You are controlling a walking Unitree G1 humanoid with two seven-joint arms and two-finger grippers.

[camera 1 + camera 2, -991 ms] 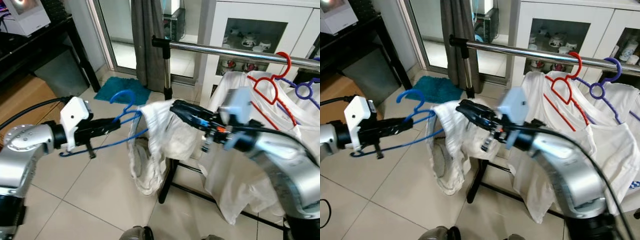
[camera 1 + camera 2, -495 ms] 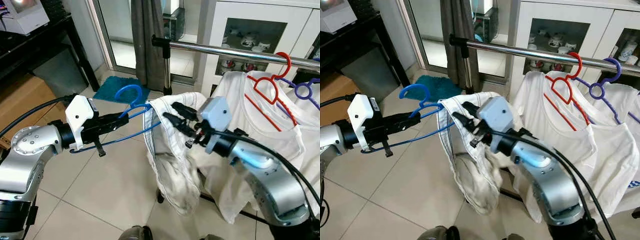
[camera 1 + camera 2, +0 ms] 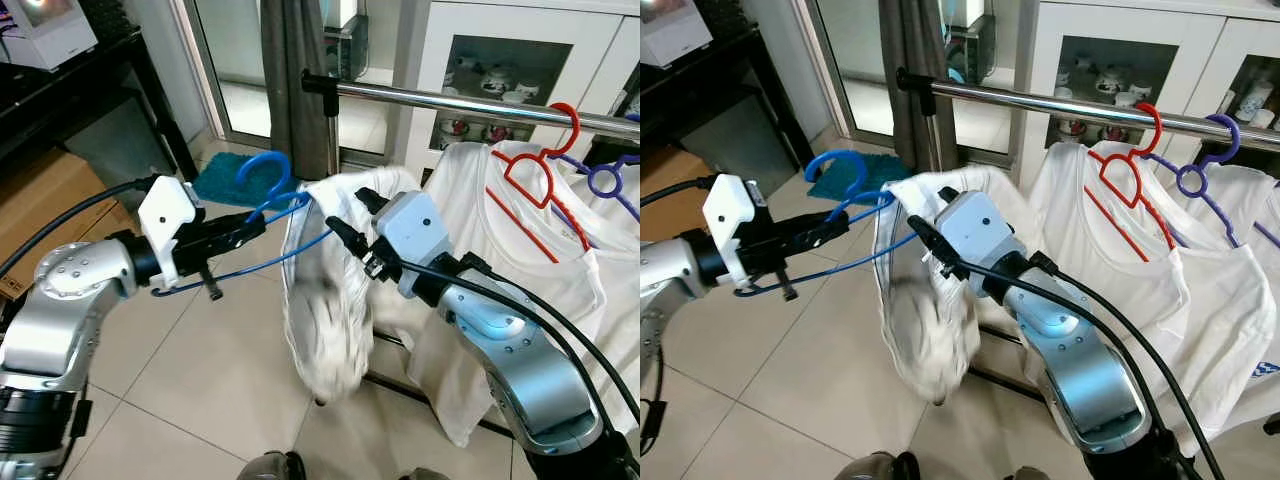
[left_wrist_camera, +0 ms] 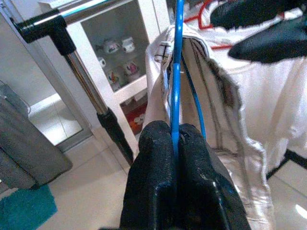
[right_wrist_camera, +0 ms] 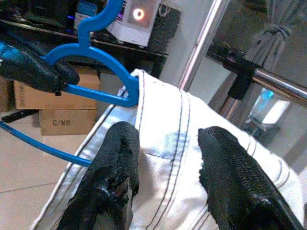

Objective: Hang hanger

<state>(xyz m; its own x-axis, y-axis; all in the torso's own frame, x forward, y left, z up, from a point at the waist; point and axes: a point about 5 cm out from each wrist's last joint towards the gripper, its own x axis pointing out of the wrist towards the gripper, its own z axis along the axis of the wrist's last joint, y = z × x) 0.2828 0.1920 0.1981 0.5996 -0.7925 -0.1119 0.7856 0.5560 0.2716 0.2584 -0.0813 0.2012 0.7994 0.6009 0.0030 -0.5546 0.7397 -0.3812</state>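
The main risk from here, in my judgement, is that the white garment (image 3: 325,300) slips off the blue hanger (image 3: 262,215) before the hook reaches the metal rail (image 3: 470,103). Only one shoulder of the hanger seems to sit inside the neck opening, and most of the cloth hangs loose below, so a quick lift or a tilt of the hanger may let it slide down to the floor (image 3: 200,380). A second risk is the hook missing the rail, because the hanger is held low and to the left of it, near the rail's left end, and the hanging cloth may catch on the stand.

The left end effector (image 4: 173,139) is closed on the blue hanger: its two black fingers are pressed together with the thin blue wire between them, at the left part of the hanger. The hook points up, and the hanger reaches to the right into the garment.

The right end effector (image 5: 165,163) is open, with a clear gap between its fingers (image 5: 112,167). It straddles the collar of the white garment just beside the right end of the hanger, but it does not clamp the cloth.

Farther right, a red hanger (image 3: 535,170) and a purple hanger (image 3: 605,180) already hang on the rail with white shirts.
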